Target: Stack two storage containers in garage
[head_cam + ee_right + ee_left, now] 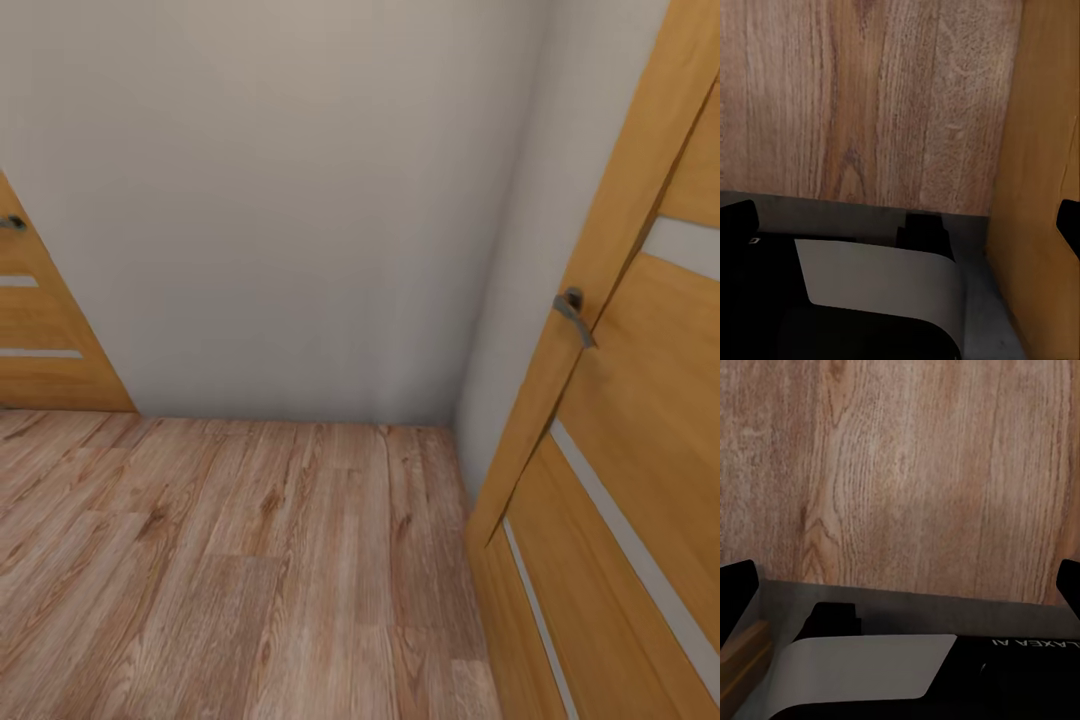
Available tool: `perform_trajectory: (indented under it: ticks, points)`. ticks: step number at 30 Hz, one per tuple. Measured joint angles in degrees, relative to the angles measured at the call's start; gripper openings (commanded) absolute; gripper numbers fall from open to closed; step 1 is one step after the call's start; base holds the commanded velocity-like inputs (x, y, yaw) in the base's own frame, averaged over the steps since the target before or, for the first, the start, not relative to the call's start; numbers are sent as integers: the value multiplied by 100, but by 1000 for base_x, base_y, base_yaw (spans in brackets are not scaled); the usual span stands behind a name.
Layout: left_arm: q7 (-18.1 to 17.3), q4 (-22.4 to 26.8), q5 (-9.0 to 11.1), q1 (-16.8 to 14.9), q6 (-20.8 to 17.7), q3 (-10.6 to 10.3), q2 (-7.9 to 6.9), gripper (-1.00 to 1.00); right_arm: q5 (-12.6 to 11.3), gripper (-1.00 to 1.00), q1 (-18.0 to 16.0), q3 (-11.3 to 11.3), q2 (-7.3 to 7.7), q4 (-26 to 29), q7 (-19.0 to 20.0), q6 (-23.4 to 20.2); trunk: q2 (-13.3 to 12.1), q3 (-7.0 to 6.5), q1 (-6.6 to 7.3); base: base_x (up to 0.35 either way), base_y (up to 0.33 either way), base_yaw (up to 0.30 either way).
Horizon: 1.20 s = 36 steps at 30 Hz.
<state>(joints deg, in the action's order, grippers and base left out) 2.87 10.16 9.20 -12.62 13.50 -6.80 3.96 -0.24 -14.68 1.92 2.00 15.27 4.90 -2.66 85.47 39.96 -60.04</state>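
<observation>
**Boxed into a corner, with doors on both sides**

In the head view we face a pale wall [290,200] meeting a wood plank floor [230,560] in a corner. An orange wooden door [640,440] with a grey lever handle [574,312] fills the right of the frame, and part of a second door [40,330] sits at the left edge. Neither of the two storage containers is in sight, and this plank floor is not the garage's dark one, so we judge that we are in transit with the carrying yet to be done.

The main risk is the right-hand door: it stands close, and a turn or forward roll could clip our base or right arm against it or its handle.

The right wrist view adds what the head view lacks, the door's face [1035,187] rising just beside our own dark body. The left wrist view has plank floor [907,465] beyond our body.

The left gripper [904,589] and right gripper [904,225] each have dark fingertips at opposite frame edges, spread wide with nothing between.
</observation>
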Motion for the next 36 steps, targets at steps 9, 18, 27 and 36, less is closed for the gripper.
perform_trajectory:
  ticks: [9,18,27,36]
  points:
    - [0,0,0,0,0,0,0,100,1,100,0,0,0,0,0,-2,0,10,0,133,12,38]
    - [0,-7,0,0,0,0,-2,100,1,100,0,0,7,0,0,1,0,14,0,118,8,14]
    - [0,-5,0,0,0,-4,0,100,0,100,0,0,7,1,0,2,0,15,2,255,-13,1]
    - [0,-7,6,0,0,17,0,100,1,100,0,0,7,1,0,2,0,15,-1,150,-76,0]
